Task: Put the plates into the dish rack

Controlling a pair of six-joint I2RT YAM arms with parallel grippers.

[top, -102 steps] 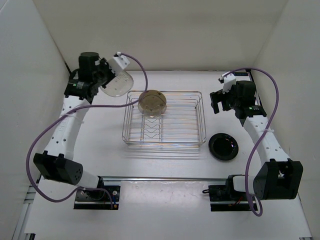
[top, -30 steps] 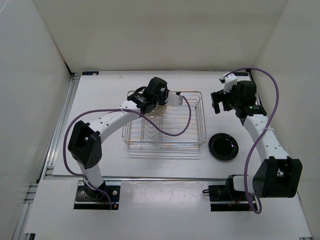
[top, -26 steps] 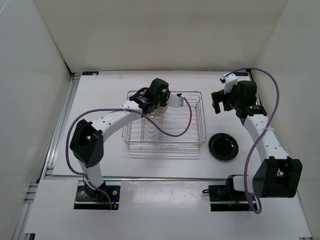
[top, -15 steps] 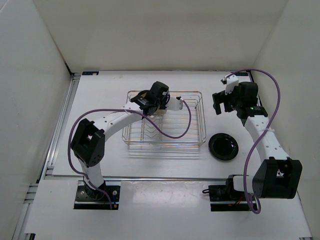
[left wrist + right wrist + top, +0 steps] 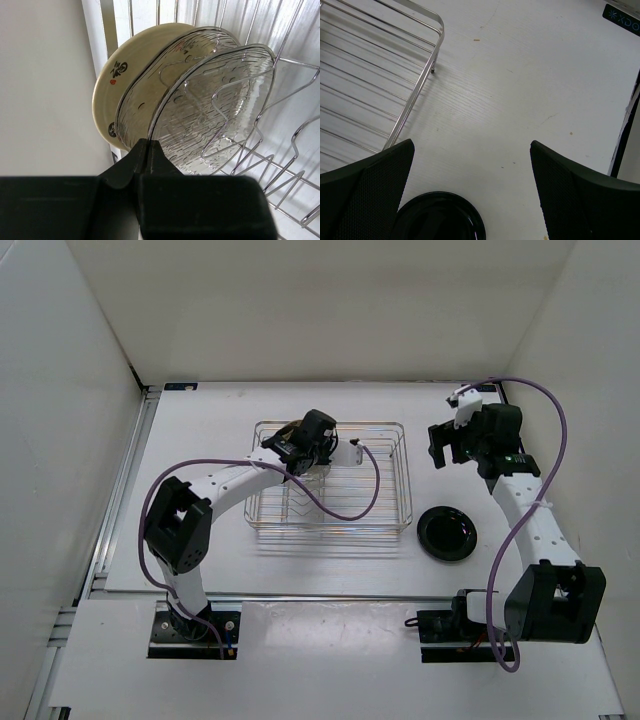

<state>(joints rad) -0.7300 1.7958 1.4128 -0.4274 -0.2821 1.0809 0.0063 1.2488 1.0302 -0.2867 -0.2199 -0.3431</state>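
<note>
Entry: translucent plate point(image 5: 235, 82), carried in from far left, is now standing on edge in the dish rack point(image 5: 330, 528) beside the cream plate point(image 5: 107, 95); left gripper point(image 5: 146, 149) is still pinching its rim. Right gripper point(image 5: 470, 170) is hanging agape (black plate point(image 5: 446, 533) awaiting loading).

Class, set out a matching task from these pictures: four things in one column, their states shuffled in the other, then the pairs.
1 black plate
2 cream plate
3 nearest clear plate
4 right gripper

A wide open
B flat on the table
C pinched by the left gripper
D standing free in the dish rack

Pairs: 1-B, 2-D, 3-C, 4-A
</note>
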